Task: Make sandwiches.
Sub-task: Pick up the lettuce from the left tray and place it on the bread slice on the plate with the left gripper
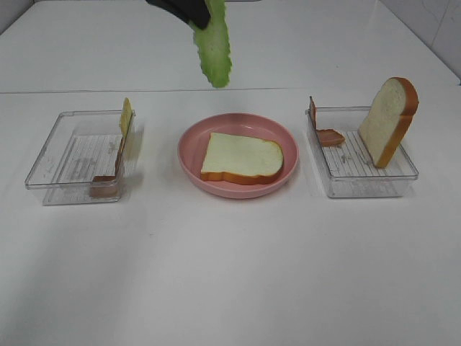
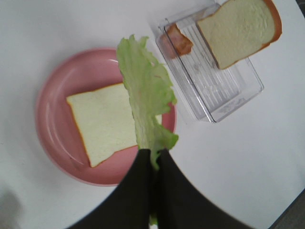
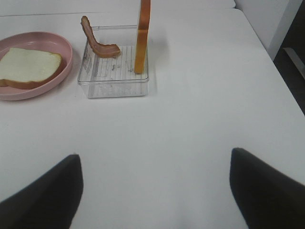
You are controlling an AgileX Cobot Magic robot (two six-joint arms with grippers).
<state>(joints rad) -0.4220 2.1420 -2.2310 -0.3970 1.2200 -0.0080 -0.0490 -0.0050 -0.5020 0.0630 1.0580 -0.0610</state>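
We see a pale green lettuce leaf (image 1: 213, 50), ruffled and faintly veined, and the left gripper (image 2: 153, 157) is black. The plate (image 1: 189, 155) is plain pink. The bread slice (image 1: 241, 157) on it is creamy white with an orange-brown crust (the upright bread slice (image 1: 387, 119) has the same colours). The bacon strips (image 1: 330, 137) are reddish-brown, and the cheese (image 1: 126, 115) is pale yellow. Both trays (image 1: 50, 155) are clear, with fine ribbed lines across their floors. The table (image 1: 230, 288) is white.

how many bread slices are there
2: a flat slice on the plate, an upright slice in the right tray. No others visible.
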